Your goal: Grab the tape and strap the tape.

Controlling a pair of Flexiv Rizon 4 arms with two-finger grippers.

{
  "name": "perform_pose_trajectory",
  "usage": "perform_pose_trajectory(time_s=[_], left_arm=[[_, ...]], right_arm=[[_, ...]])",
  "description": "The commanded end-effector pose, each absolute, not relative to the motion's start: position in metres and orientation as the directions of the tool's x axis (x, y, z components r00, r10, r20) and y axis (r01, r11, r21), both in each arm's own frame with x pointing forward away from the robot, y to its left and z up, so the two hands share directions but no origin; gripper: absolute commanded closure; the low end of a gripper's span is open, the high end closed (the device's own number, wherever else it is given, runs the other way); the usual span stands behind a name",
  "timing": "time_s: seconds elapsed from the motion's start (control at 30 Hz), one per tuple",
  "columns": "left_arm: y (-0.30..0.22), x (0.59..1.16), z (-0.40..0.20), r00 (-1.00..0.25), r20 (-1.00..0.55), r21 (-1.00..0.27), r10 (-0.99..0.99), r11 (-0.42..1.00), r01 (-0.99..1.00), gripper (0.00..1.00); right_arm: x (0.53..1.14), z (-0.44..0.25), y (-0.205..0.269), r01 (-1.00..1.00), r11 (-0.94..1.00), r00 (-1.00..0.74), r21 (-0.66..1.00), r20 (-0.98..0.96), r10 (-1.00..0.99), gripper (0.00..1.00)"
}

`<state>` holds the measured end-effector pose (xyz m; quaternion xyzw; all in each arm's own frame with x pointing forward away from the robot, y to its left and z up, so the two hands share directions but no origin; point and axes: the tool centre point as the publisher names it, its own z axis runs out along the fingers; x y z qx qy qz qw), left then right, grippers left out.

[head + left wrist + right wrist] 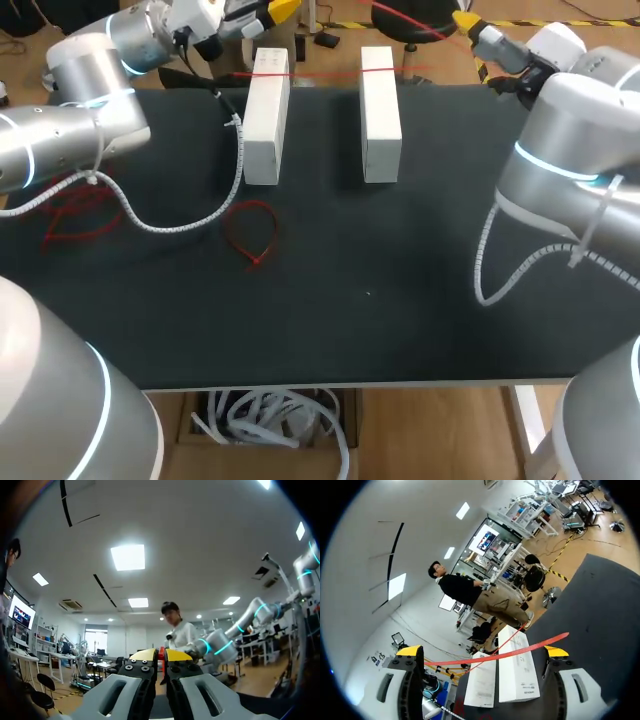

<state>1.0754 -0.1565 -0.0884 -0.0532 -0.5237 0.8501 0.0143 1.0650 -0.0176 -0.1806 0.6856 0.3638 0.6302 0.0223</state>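
Two white blocks point(266, 115) point(380, 112) lie side by side at the back of the black table point(400, 300). A thin red strap point(330, 73) runs across their far ends. My left gripper point(278, 14) is above the left block's far end, and in the left wrist view the left gripper point(161, 656) is shut on a red piece of the strap. My right gripper point(468, 24) hangs past the back right of the blocks. In its wrist view the right gripper point(482, 652) stands wide open, and the strap point(520, 650) stretches across between the fingers above the two blocks point(517, 672).
A loose red tie point(252, 235) lies looped on the table in front of the left block. Another red tie point(75, 215) lies near the left edge under my left arm. A white spiral cable point(190, 220) from the left arm sags onto the table.
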Motion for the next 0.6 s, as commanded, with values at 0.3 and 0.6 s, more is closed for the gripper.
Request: perform_pose_trajectory(time_s=[0.3,0.6], left_arm=[[-0.156,1.077,-0.089,-0.994,-0.076,-0.891,0.084,-0.453,0.030,1.00],[-0.156,1.077,-0.089,-0.994,-0.076,-0.891,0.084,-0.453,0.030,1.00]], right_arm=[[1.058,-0.163,-0.008,0.382,-0.918,0.113,0.106,0.981,0.160,0.00],[1.050,-0.159,-0.034,0.162,-0.975,0.067,0.153,0.984,0.166,0.00]])
